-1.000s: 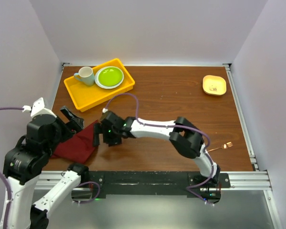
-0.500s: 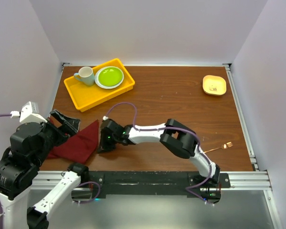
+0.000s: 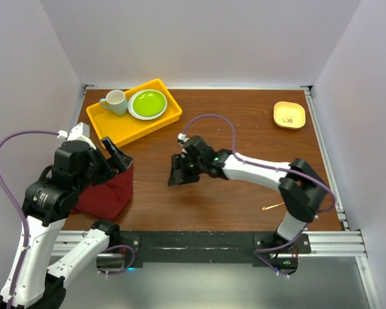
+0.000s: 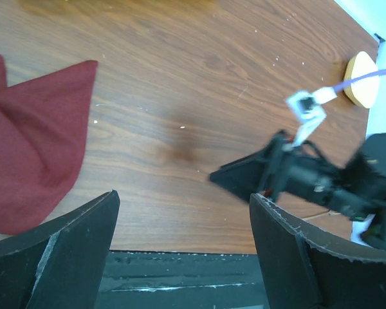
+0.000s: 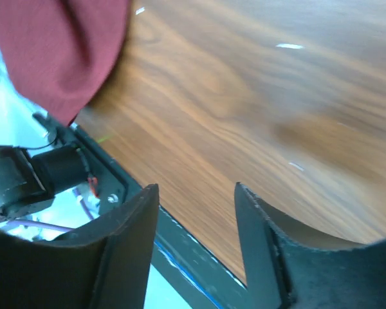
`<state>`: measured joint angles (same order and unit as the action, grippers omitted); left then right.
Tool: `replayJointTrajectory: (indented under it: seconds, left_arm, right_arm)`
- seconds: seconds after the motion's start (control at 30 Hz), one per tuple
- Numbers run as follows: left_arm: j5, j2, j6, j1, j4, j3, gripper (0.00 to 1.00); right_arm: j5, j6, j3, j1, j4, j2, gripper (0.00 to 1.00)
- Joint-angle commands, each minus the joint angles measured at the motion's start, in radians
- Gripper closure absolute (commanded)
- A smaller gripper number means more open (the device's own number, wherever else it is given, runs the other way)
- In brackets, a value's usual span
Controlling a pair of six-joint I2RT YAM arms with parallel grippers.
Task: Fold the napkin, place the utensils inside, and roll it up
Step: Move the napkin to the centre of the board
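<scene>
1. Right now you are at the folding step, by my reading: the napkin (image 3: 108,193) lies in a loose, uneven fold at the near-left corner of the desk (image 3: 244,138), not squared off.
2. Your left gripper (image 4: 183,206) hangs near the napkin's far edge with its jaws spread wide, holding nothing.
3. Your right gripper (image 5: 196,193) hovers over the middle of the desk, apart from the cloth. Its jaws are parted with bare wood showing between them, so it grips nothing.
4. The fork (image 3: 274,206) lies by the near-right edge, partly hidden by the right arm and well apart from the napkin.
5. Your next move probably calls for pinching a napkin edge and tidying the fold before you fetch the fork.
6. The yellow tray (image 3: 112,127) at the far-left corner holds a cup (image 3: 116,101) and a green plate (image 3: 148,102). The small yellow dish (image 3: 289,114) near the far-right corner carries something too small to tell.
</scene>
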<state>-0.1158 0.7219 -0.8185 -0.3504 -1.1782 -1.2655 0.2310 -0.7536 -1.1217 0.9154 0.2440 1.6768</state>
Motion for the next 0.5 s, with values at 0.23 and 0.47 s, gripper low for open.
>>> replayJointTrajectory:
  seconds: [0.23,0.47]
  left_arm:
    - [0.013,-0.022,0.007,-0.005,-0.021,-0.074,0.13]
    - [0.022,-0.045,0.007,-0.005,-0.046,-0.116,0.14]
  right_arm:
    - [0.054,-0.312,-0.444,0.186,-0.198,0.446,0.32]
    - [0.077,-0.550,-0.501,0.237,-0.362,0.619,0.34]
